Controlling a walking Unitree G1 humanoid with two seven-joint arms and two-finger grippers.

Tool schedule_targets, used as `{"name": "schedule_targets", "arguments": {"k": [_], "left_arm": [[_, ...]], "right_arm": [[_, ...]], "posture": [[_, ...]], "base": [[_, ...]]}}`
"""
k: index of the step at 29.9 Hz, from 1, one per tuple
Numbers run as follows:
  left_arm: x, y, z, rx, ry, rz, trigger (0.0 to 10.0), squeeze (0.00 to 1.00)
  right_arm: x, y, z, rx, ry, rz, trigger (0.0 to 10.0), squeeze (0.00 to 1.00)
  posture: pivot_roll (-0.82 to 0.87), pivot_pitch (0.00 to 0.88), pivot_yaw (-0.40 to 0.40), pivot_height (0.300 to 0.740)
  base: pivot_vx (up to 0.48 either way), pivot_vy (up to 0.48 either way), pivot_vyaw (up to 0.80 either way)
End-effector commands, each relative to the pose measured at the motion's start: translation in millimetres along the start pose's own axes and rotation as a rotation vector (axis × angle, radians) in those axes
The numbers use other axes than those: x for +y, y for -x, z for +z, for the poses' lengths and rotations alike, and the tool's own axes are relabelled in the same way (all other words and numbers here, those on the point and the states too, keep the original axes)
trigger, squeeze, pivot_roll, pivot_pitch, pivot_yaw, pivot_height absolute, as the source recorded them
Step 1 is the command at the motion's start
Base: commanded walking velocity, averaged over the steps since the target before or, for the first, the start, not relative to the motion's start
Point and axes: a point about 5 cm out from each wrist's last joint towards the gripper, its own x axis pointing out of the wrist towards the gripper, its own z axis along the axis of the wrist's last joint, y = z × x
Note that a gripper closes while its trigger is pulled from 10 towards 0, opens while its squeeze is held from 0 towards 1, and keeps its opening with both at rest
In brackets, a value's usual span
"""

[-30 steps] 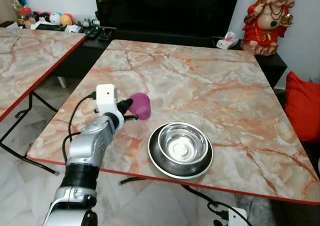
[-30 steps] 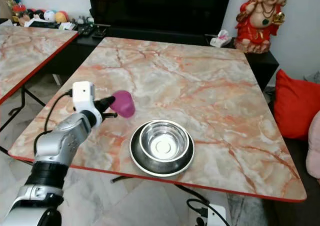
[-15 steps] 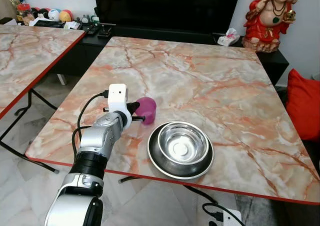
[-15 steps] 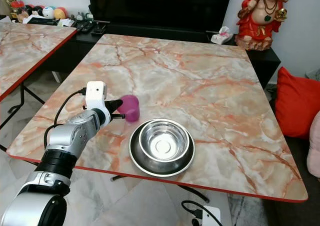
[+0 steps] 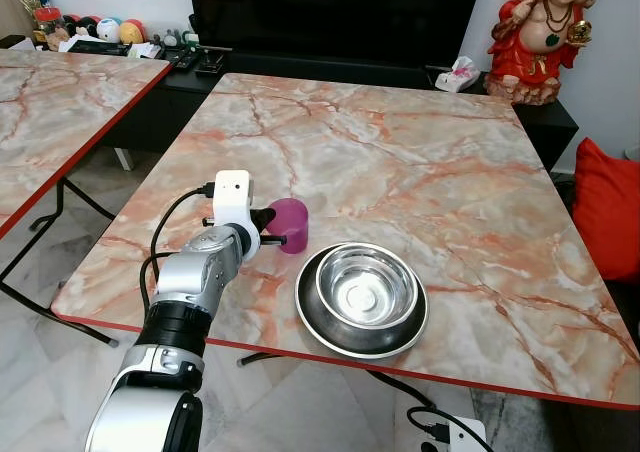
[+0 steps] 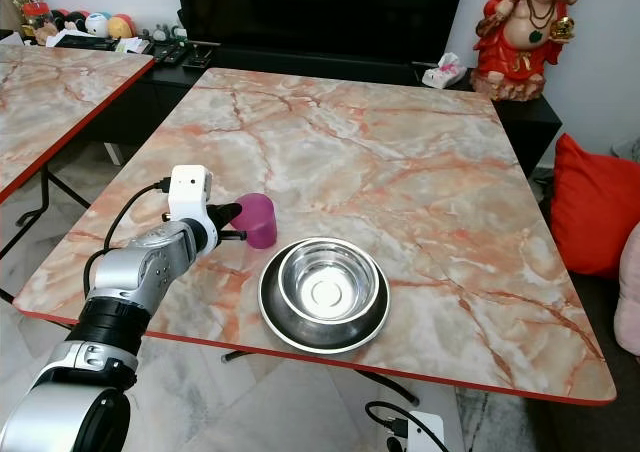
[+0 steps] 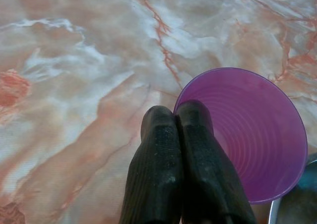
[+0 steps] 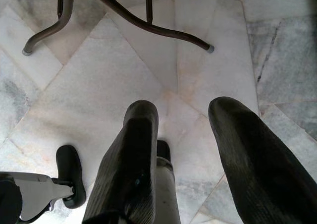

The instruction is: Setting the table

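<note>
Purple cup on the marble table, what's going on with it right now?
The left gripper is shut on the rim of the small purple plastic cup, which is upright on the marble-patterned table, just left of the steel bowl. The right gripper hangs open over the floor.

cup (image 7: 257, 135): translucent purple plastic, faintly ribbed
bowl (image 5: 361, 297): shiny polished metal
surface (image 5: 400, 162): glossy marble-look
left hand (image 7: 178, 120) fingers (image 7: 158, 154): matt black, finely textured

Purple cup (image 5: 291, 224) upright, nearer bowl (image 5: 361, 299)
</note>
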Motion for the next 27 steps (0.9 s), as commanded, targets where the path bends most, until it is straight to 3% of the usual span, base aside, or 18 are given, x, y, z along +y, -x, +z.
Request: {"name": "schedule_targets", "arguments": {"k": [1,11,12,13,14,19,20,21,27], "left_arm": [[-3.6,0.7,13.0,-0.027,-0.013,-0.009,10.0,0.43],[-5.1,0.9,13.4,-0.029,-0.004,-0.019,10.0,0.43],[-5.8,0.9,13.7,-0.032,-0.002,-0.023,10.0,0.60],[-6.2,0.9,13.9,-0.034,0.000,-0.026,10.0,0.60],[-7.1,0.9,14.1,-0.036,0.004,-0.030,10.0,0.87],[-7.3,0.9,14.1,-0.038,0.009,-0.031,10.0,0.83],[-7.4,0.9,14.1,-0.038,0.011,-0.031,10.0,0.79],[-7.2,1.0,14.3,-0.041,0.013,-0.029,10.0,0.00],[-9.1,1.6,16.5,-0.055,0.024,-0.039,10.0,0.00]], "right_arm": [[-2.4,0.5,-1.9,0.010,-0.010,-0.008,10.0,0.00],[-2.4,0.5,-2.1,0.011,-0.009,-0.008,10.0,0.00],[-2.3,0.5,-2.0,0.011,-0.009,-0.008,10.0,0.00],[-2.3,0.5,-2.0,0.011,-0.010,-0.008,10.0,0.00],[-2.4,0.5,-2.0,0.011,-0.010,-0.009,10.0,0.00],[-2.3,0.5,-2.0,0.011,-0.010,-0.009,10.0,0.00],[-2.3,0.5,-2.1,0.011,-0.009,-0.009,10.0,0.00],[-2.2,0.6,-2.2,0.012,-0.009,-0.009,10.0,0.00],[-2.1,0.7,-2.6,0.013,-0.008,-0.009,10.0,0.00]], "posture": [[0.13,0.000,-0.045,0.740],[0.13,0.000,-0.044,0.740],[0.13,0.000,-0.044,0.740],[0.13,0.000,-0.044,0.740],[0.13,0.000,-0.044,0.740],[0.13,0.000,-0.045,0.740],[0.13,0.000,-0.045,0.740],[0.13,0.000,-0.045,0.740],[0.13,0.000,-0.046,0.740]], "base": [[0.000,0.000,0.00],[0.000,0.000,0.00],[0.000,0.000,0.00],[0.000,0.000,0.00],[0.000,0.000,0.00],[0.000,0.000,0.00],[0.000,0.000,0.00],[0.000,0.000,0.00],[0.000,0.000,0.00]]}}
